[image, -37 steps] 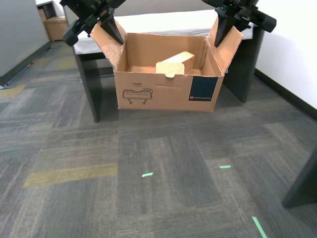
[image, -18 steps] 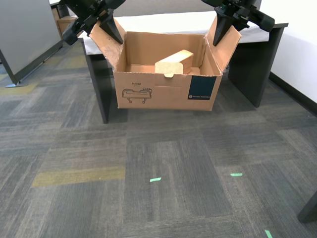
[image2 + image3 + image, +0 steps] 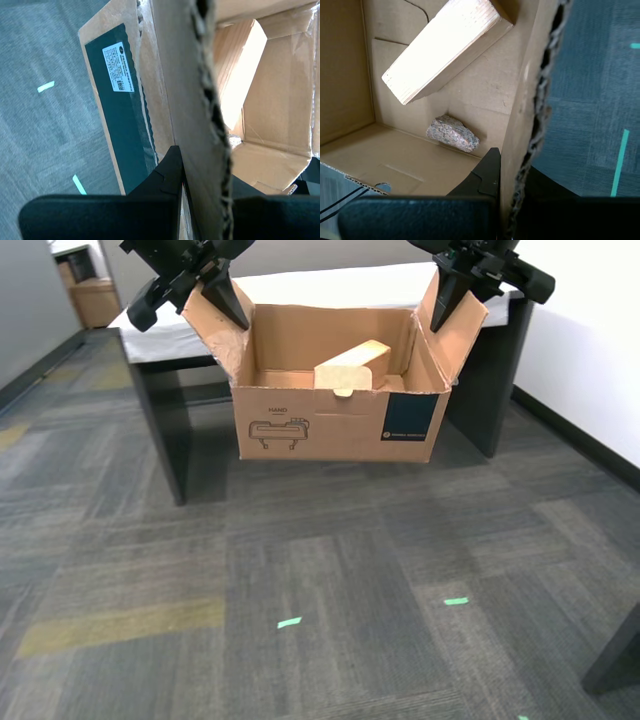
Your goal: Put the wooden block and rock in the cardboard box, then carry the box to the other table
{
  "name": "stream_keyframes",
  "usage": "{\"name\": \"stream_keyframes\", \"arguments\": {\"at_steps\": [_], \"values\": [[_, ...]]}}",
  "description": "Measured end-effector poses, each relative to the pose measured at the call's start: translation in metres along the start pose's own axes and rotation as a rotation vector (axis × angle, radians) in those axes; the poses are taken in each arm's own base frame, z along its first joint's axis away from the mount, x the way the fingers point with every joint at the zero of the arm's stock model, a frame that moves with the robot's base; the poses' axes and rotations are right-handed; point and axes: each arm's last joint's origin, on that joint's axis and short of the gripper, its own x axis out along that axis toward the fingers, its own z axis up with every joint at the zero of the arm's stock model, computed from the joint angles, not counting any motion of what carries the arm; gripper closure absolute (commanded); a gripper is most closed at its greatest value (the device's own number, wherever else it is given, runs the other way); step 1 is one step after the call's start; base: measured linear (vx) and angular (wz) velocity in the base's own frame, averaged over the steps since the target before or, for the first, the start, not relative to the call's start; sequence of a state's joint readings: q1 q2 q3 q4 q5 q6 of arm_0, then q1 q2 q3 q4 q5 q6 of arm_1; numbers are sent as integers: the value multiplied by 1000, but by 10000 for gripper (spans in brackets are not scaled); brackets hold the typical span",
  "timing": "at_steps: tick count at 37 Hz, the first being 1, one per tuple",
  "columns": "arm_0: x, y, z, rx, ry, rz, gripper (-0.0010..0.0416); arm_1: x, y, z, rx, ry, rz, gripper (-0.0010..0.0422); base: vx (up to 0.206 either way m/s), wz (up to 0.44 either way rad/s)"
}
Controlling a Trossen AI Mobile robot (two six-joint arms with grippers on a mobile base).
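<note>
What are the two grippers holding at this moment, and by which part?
Both hold the cardboard box by its side flaps: my first gripper on one, my second gripper on the opposite one.

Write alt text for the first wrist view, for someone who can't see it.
Looking down into an open box: a wooden block leans tilted against a wall, and a small rock lies on the floor in the corner below it. A black pincer clamps the box's side flap, with grey carpet beyond.
</note>
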State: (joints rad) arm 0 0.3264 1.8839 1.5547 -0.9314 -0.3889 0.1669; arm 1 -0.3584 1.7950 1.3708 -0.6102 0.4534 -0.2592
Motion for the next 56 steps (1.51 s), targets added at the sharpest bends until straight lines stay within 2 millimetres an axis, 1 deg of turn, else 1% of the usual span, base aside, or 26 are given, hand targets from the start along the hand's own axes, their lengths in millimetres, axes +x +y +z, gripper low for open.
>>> {"name": "stream_keyframes", "arguments": {"at_steps": [5,14,32,40,46,56], "values": [[0,0,0,-15,-3,0,406,0,0,0,-1,-3,-1,413,152,-180],[0,0,0,-21,-3,-1,406,0,0,0,-71,-4,1,413,153,-120],[0,0,0,-36,-3,-1,406,0,0,-1,-121,5,4,413,161,-50],[0,0,0,-35,-3,-1,406,0,0,-1,-116,6,5,413,173,28],[0,0,0,-33,0,-1,406,0,0,-1,-58,6,8,413,181,72],[0,1,0,-16,1,-1,406,0,0,-1,-27,8,9,413,194,137]]}}
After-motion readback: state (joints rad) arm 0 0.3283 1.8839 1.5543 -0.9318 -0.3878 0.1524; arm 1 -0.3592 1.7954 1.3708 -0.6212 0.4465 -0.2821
